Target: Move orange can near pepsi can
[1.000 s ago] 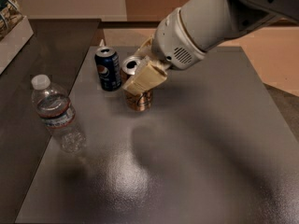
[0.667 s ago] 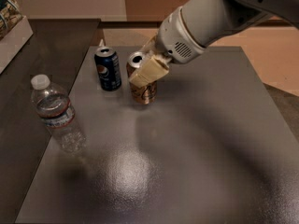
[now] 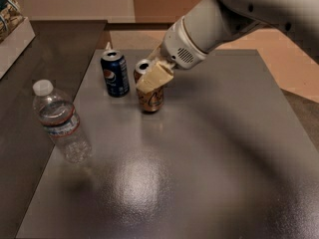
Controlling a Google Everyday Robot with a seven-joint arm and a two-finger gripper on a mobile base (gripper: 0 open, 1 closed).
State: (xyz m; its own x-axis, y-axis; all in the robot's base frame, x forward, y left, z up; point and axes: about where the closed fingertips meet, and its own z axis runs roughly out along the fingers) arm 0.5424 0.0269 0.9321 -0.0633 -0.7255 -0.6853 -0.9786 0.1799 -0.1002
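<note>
The pincer (image 3: 148,79) sits just left of the frame's centre, in its upper half, clamped on the top part of the orange can (image 3: 152,99). 1 cream finger (image 3: 155,76) lies slantwise across the can's upper front; the other is hidden behind it. The orange can stands upright on the dark grey surface (image 3: 209,153), its silver top partly showing above the finger. Just to its left, with a narrow gap between them, stands the pepsi can (image 3: 115,76), upright, logo facing the viewer; whether either can is opened cannot be told. Further left and lower in the frame, well apart from the 2 cans, a clear plastic water bottle (image 3: 61,123) with a white cap stands near the surface's left edge; how full it is cannot be told. The pale grey arm (image 3: 214,26) enters from the upper right corner and slopes down to the left, wrist angled toward the can.
</note>
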